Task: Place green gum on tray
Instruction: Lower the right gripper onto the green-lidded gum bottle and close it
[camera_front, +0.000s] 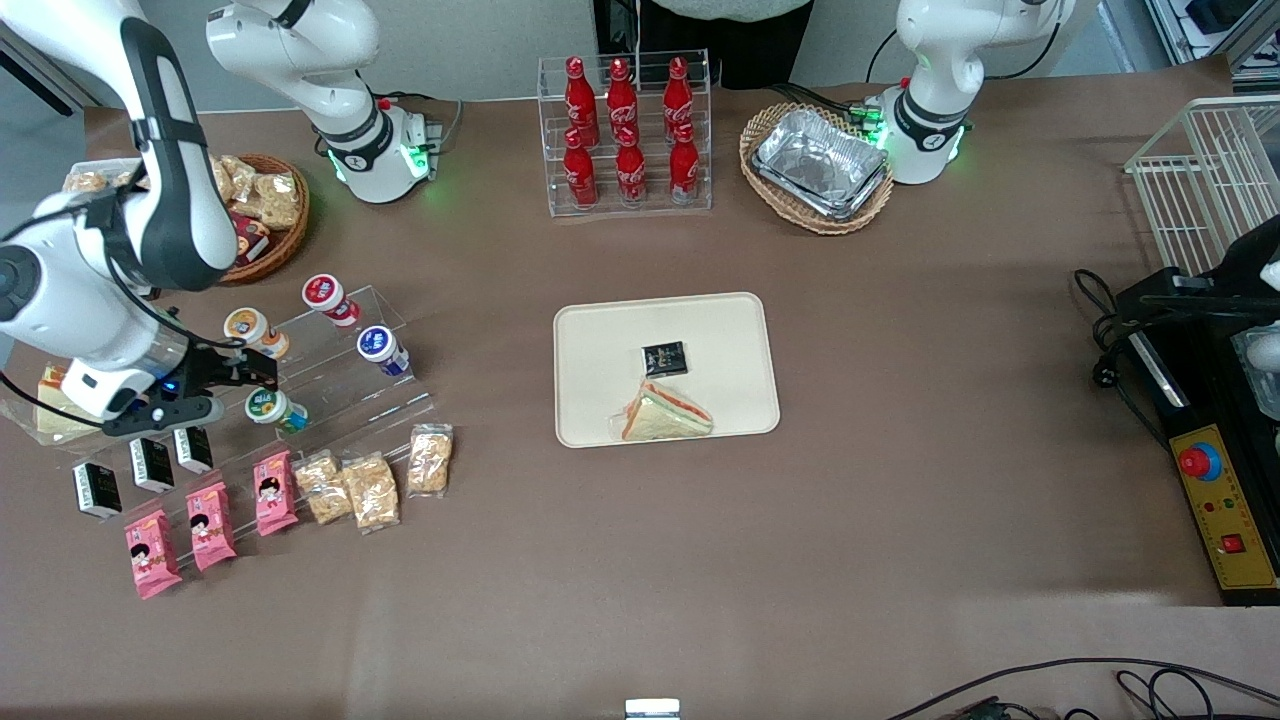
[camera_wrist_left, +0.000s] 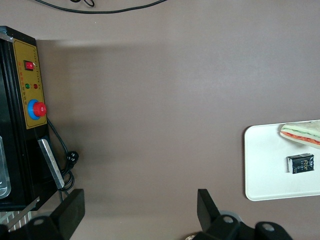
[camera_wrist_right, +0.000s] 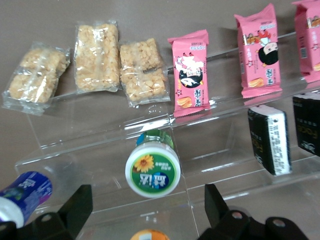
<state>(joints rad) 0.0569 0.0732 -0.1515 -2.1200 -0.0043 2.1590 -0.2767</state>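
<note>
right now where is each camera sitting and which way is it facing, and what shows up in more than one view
Front view: high above the table, looking down at both arm bases; the gripper hovers open beside the green gum on the clear stepped rack.
Right wrist view: on the working arm's wrist, looking down past its open fingers at the green gum.
Left wrist view: on the parked arm's wrist, looking down at the table and control box.
Shared: the tray with sandwich shows in front and left wrist views.
</note>
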